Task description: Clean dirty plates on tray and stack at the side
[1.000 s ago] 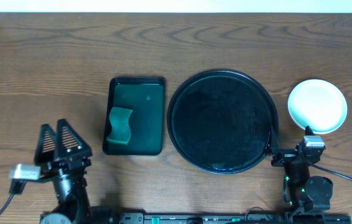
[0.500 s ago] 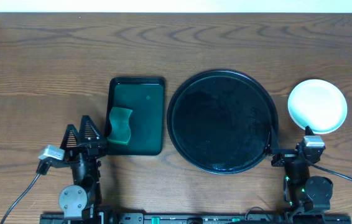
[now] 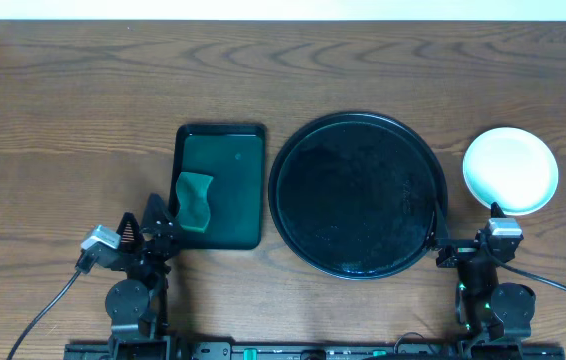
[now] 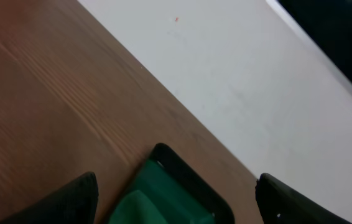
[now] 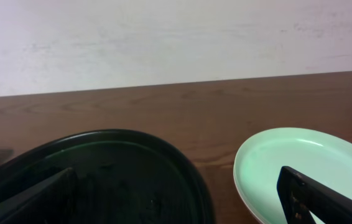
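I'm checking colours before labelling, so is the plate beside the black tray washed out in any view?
Overhead, the plate beside the black tray reads nearly white, probably overexposed; in the right wrist view it shows pale mint, evenly lit, while the claw fingers in the foreground are dark and soft-edged.

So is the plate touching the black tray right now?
Apart. The overhead view shows a strip of bare table between the plate and the black tray. The right wrist view shows the same gap.

Dark wood-grain table (image 3: 63, 100); plain white wall (image 5: 163, 37) behind it; even light.
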`<state>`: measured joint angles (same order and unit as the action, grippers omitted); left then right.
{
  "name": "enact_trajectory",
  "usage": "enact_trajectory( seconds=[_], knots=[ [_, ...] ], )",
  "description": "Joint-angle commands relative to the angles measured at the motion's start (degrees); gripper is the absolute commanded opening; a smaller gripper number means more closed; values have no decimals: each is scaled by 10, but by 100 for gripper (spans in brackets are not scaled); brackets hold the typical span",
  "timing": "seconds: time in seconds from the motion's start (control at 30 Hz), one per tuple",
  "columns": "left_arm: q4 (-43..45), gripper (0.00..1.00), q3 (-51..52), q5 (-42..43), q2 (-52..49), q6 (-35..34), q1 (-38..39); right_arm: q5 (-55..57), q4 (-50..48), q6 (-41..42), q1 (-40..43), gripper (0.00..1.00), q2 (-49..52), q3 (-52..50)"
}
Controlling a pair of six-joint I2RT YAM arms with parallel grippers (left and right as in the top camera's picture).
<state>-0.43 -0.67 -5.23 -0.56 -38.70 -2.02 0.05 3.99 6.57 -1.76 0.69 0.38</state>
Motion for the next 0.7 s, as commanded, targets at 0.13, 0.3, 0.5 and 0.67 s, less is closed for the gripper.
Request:
enact_trajectory(
  seconds=[0.13, 0.3, 0.5, 0.67],
  knots=[
    [-34, 81, 4, -1, 5, 189, 2, 7, 2, 7, -7, 99, -3, -1],
    [-33, 81, 4, -1, 5, 194, 2, 7, 2, 7, -7, 99, -3, -1],
    [-33, 81, 4, -1, 3, 194, 2, 8, 2, 7, -7, 99, -3, -1],
    [-33, 81, 4, -1, 3, 194, 2, 7, 2, 7, -7, 99, -3, -1]
  ],
)
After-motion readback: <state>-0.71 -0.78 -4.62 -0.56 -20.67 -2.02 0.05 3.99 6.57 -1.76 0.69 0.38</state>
